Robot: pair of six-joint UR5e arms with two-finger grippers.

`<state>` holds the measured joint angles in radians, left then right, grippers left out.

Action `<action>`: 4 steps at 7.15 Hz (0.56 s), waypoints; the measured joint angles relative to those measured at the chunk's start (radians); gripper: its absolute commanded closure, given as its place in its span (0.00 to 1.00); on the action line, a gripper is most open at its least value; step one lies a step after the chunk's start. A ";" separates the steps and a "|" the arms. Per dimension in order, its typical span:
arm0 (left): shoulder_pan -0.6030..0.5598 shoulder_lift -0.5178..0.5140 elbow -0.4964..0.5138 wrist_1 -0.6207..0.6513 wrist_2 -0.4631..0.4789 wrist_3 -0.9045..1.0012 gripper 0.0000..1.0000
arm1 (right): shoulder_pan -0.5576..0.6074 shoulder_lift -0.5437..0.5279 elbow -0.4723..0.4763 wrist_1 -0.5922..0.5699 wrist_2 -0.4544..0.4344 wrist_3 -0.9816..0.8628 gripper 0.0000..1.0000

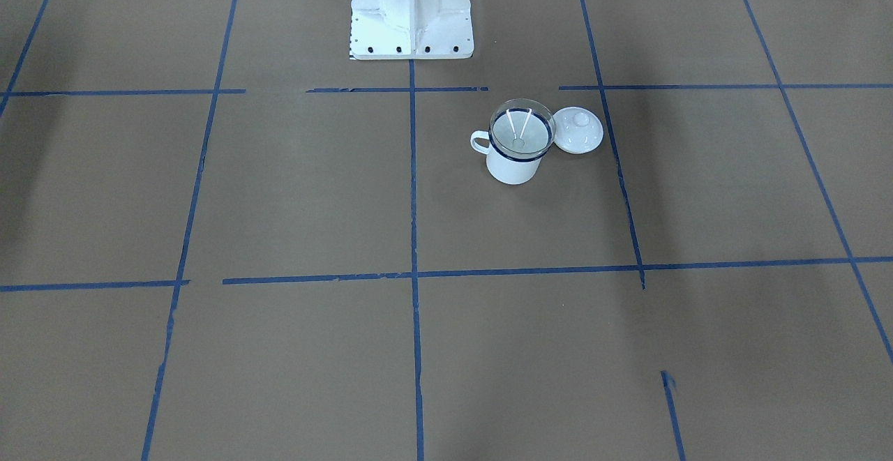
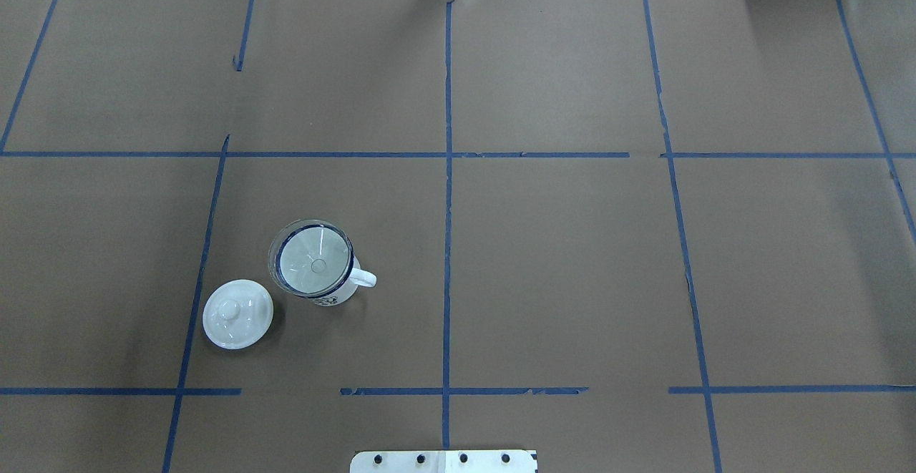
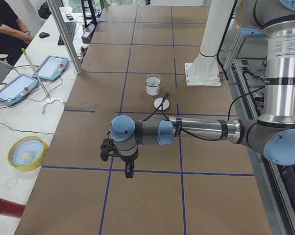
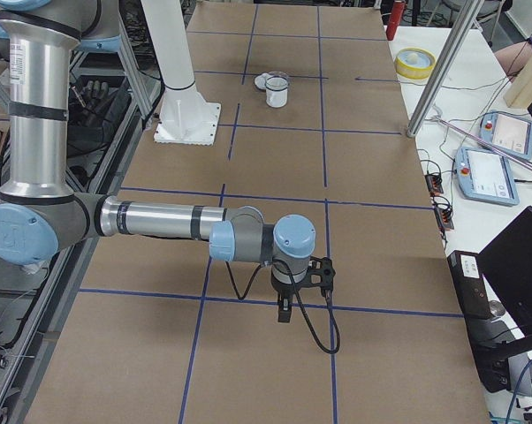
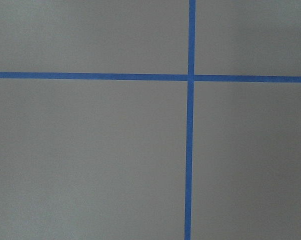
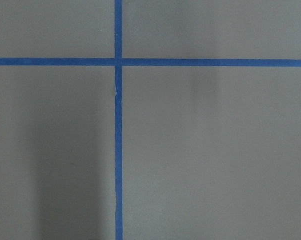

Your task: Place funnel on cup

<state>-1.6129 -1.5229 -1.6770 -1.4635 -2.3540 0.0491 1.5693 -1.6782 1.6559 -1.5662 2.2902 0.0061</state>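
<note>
The small clear plastic funnel (image 1: pixel 522 127) sits upright in the mouth of the white enamel cup with a dark blue rim (image 1: pixel 514 167), its stem pointing down inside. The cup stands on the brown paper-covered table (image 2: pixel 558 280), just beside a round white knobbed lid (image 2: pixel 237 313). The left gripper (image 3: pixel 129 172) and right gripper (image 4: pixel 285 314) hang over the table well apart from the cup; whether their jaws are wide or narrow cannot be told

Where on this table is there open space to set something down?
Everything on the robot's right of the centre blue tape line is bare brown paper, as are the far squares. The only crowded spot is near-left: the clear funnel sitting on the white enamel mug, the round white knobbed lid beside it.
</note>
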 measured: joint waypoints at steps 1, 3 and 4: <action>-0.001 0.000 0.000 0.000 0.000 0.000 0.00 | 0.000 0.000 -0.001 0.000 0.000 0.000 0.00; -0.001 -0.001 -0.002 0.000 -0.012 0.000 0.00 | 0.000 0.000 0.000 0.000 0.000 0.000 0.00; -0.001 -0.001 -0.005 0.001 -0.030 -0.001 0.00 | 0.000 0.000 0.000 0.000 0.000 0.000 0.00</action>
<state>-1.6143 -1.5240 -1.6816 -1.4625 -2.3844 0.0484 1.5693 -1.6782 1.6559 -1.5662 2.2902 0.0061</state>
